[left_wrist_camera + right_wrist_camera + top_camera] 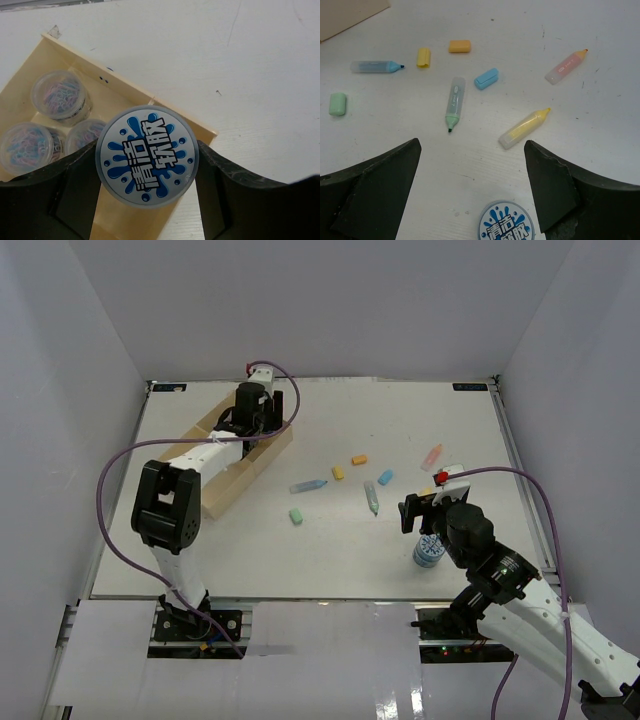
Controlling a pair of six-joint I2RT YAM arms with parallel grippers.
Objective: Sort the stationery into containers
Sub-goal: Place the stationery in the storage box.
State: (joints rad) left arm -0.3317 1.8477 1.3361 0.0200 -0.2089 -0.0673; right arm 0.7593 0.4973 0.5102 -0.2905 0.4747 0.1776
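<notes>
We see the white desk [330, 560] walled in on three sides, its near half mostly bare. The pale-wood tray [225, 492] sits angled at far left, close to the left edge. The left hand [147, 172] is over the tray's far end, pinching a blue-and-white roll [146, 150]. Three clear tubs [60, 95] sit in the tray below. The right hand [472, 145] is spread above the second roll [506, 222], which is near the front-right edge and clear of both fingers. Mid-desk, all lying apart with gaps between:
- blue stick [375, 66]
- green stick [454, 102]
- yellow stick [524, 129]
- pink stick [565, 66]
- four loose caps [486, 79]
</notes>
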